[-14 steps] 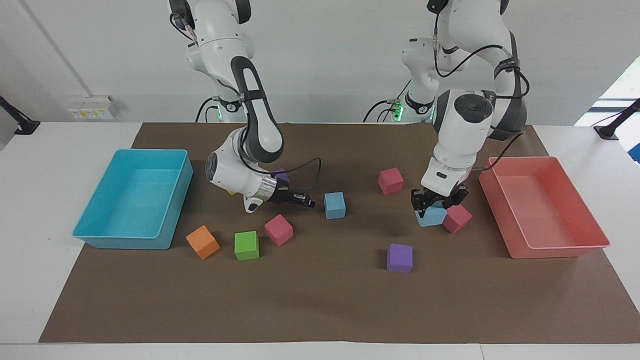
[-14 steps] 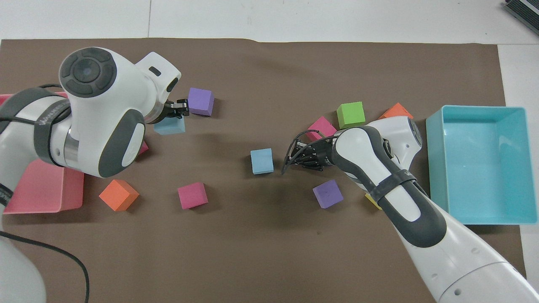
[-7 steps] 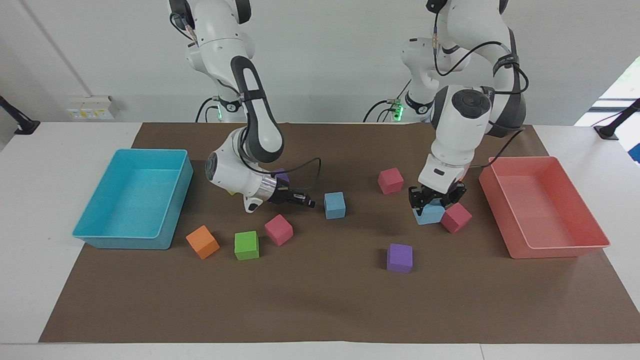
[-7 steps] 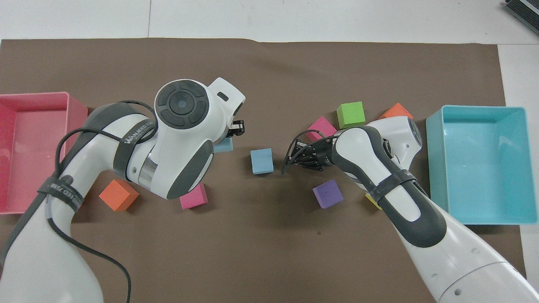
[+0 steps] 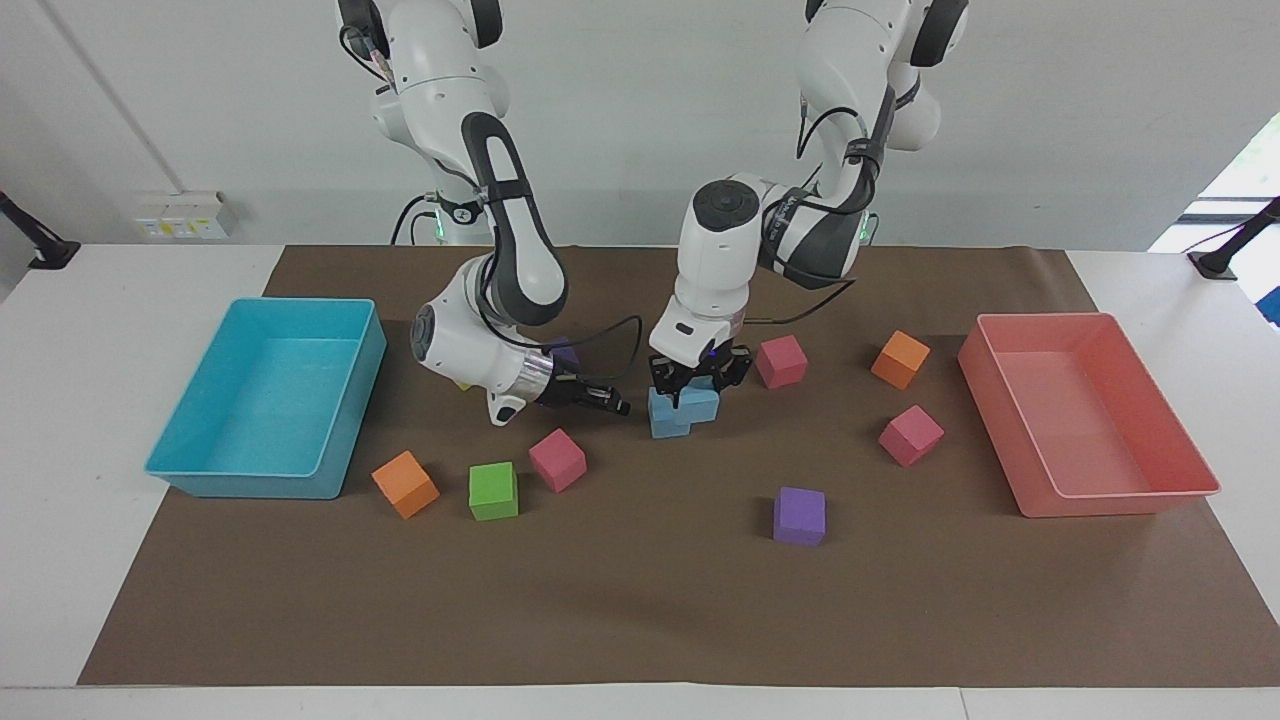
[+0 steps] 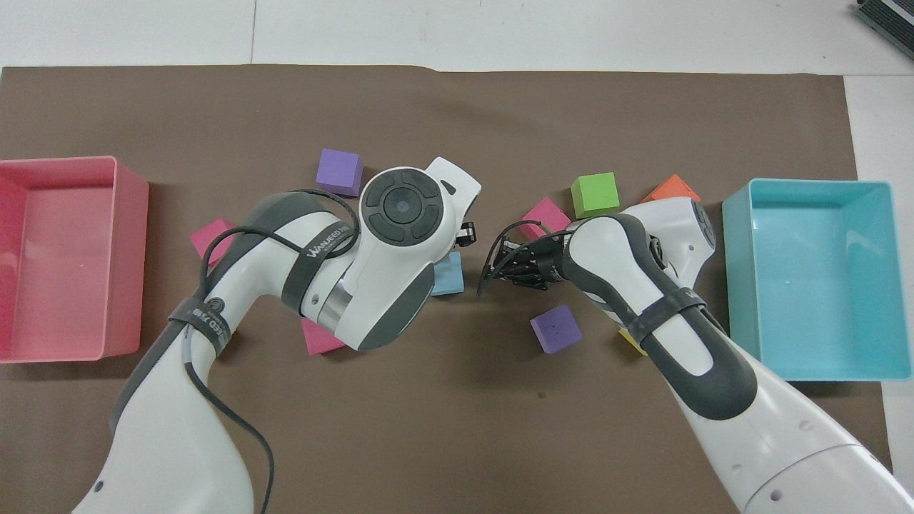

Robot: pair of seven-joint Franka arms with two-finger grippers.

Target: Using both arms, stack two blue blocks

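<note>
White jointed arms (image 5: 500,200), dark grey joint caps, black cables, silver wrists.

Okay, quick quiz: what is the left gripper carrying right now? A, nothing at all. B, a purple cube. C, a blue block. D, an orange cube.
C: in the facing view the left gripper is shut on a blue block, held over the other blue block on the mat, while the right gripper waits shut beside them.

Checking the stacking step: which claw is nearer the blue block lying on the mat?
Left. The left claw holds the other blue block right over the lower blue block; the right claw, shut, waits beside it.
</note>
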